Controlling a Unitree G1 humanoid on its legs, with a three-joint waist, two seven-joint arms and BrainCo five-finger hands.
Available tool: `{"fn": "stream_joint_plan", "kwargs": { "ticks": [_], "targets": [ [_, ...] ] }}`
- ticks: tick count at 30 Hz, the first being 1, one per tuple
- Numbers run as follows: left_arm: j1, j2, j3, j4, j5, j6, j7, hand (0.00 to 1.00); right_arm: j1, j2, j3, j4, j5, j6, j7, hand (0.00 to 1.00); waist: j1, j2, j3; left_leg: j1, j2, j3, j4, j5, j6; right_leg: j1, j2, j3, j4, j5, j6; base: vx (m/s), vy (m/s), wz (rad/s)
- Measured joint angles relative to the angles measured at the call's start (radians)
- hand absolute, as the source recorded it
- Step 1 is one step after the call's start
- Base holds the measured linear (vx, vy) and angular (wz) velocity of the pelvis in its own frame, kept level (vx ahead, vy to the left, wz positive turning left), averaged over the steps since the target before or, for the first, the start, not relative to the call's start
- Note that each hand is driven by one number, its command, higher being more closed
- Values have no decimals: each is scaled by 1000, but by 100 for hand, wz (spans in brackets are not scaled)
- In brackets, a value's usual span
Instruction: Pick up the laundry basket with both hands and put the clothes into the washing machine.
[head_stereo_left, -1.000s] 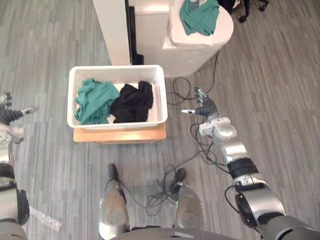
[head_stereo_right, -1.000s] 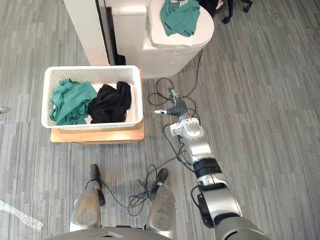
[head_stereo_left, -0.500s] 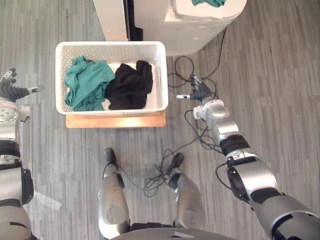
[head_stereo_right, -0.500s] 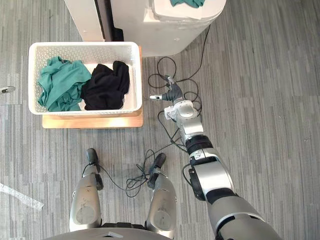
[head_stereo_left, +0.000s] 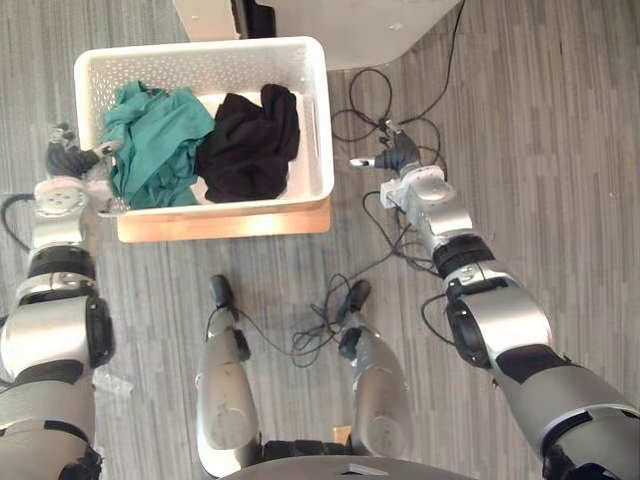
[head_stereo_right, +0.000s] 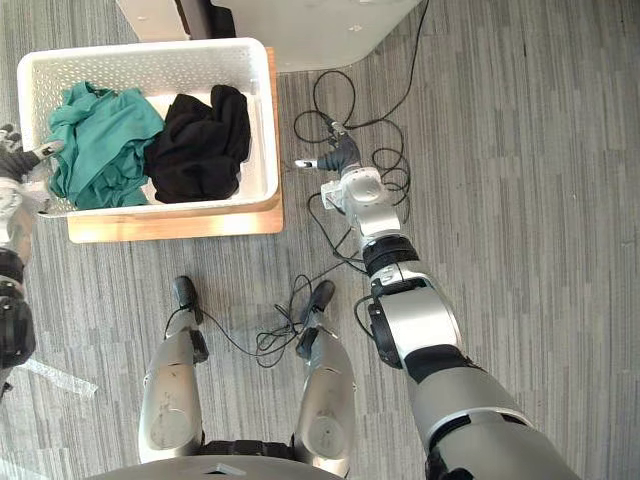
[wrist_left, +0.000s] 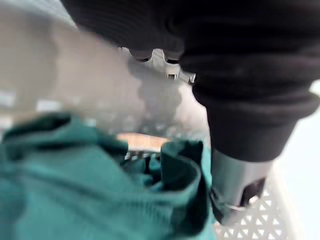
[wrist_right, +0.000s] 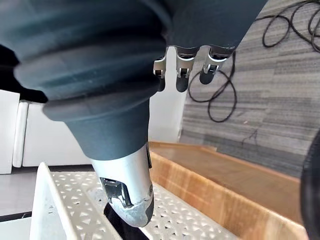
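Right fingers (wrist_right: 184, 65) were straight and slightly spread, thumb out, pinching nothing. Left fingers (head_stereo_left: 60, 135) were loosely spread too, thumb aimed at the basket and nothing gripped. I couldn't tell whether that thumb touched the wall.

Right hand (head_stereo_left: 400, 160) hung just beside the right wall of the laundry basket (head_stereo_left: 200, 50), with a gap left. Left hand (head_stereo_left: 68, 160) sat against the left wall, next to the green garment (head_stereo_left: 150, 140).

Change over the last second: the head camera dipped, so the whole view shifted. Allowing for that, the left hand had come in from well apart to the wall, and the right had closed in a little. My read: bracketing was nearly done and the two-handed grasp not yet made, with both hands needing to meet the rim.

Basket was on the low wooden table (head_stereo_left: 230, 222), just in front of the washing machine (head_stereo_left: 370, 20), with the clothes in it.

Count:
- 1 basket
- 2 garments: 1 green, 1 black garment (head_stereo_left: 250, 140)
- 1 table
- 1 machine
- 2 hands
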Motion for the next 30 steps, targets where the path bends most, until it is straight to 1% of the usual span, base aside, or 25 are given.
{"fn": "stream_joint_plan", "kwargs": {
  "ticks": [1, 2, 3, 5, 7, 13, 17, 20, 22, 24, 30],
  "targets": [
    [-7, -4, 10, 0, -15, 0, 4, 0, -6, 1, 0, -1, 0, 0, -2, 0, 0, 2, 1, -6, 0, 1, 0, 2, 1, -5, 0, 0, 0, 2, -1, 0, 0, 0],
    [-24, -21, 33, -1, -51, 0, 14, 0, -16, 2, 0, -1, 0, 7, -8, 0, 0, 13, 8, -13, 0, 0, -3, 6, 2, -9, 0, -3, -2, 4, -1, 2, -12, 4],
    [-26, -27, 33, -1, -64, 0, 16, 0, -17, 5, 0, -1, 0, 8, -10, 0, 0, 15, 9, -13, 0, 0, -3, 7, 2, -9, 0, -3, -2, 4, -1, 0, 0, 0],
    [-26, -42, 48, -2, -105, -1, 27, 0, -25, 35, -2, -1, -1, 10, -33, 0, -4, 16, 10, -12, 0, 1, -4, 7, 1, -9, 0, -2, -3, 4, -1, 0, 0, 0],
    [-27, -49, 66, -4, -124, -1, 36, 0, -30, 30, -1, -1, -1, 12, -41, 0, -5, 16, 9, -12, 0, 2, -6, 8, 1, -9, 1, -2, -8, 8, -2, 0, 0, 0],
    [-26, -63, 69, -5, -181, -2, 52, 0, -39, 30, -1, -6, -1, 24, -73, 0, -8, 16, 9, -6, -5, 13, -42, 32, 3, -9, 7, -3, -36, 30, -2, 0, 0, 0],
    [-9, -70, 70, -5, -200, -6, 59, 0, -40, 24, -1, -52, -1, 35, -73, 0, -15, 16, 9, 1, -6, 17, -72, 51, 2, -12, 15, -4, -49, 39, -3, 0, -6, -2],
    [11, -75, 74, -5, -205, -13, 58, 0, -40, 15, 1, -80, 2, 39, -73, 0, -15, 16, 9, 13, -6, 29, -79, 53, 1, -10, 18, 5, -57, 46, -3, 5, -24, -12],
    [21, -77, 80, -6, -209, -17, 57, 0, -41, 7, 2, -89, 13, 40, -73, 0, -15, 15, 9, 25, -7, 38, -94, 59, 0, -9, 22, 13, -62, 49, -2, 3, -19, -12],
    [37, -78, 106, -6, -209, -24, 55, 0, -41, 1, 2, -102, 17, 42, -73, 0, -24, 15, 9, 32, -7, 41, -106, 66, -1, -9, 25, 16, -63, 51, 0, -4, -24, -5],
    [46, -88, 108, -8, -213, -31, 47, 0, -62, -11, 2, -181, 17, 42, -82, 0, -32, 15, 9, 35, -6, 41, -109, 72, 0, -9, 27, 19, -63, 55, 3, -4, -5, 0]
  ]
}}
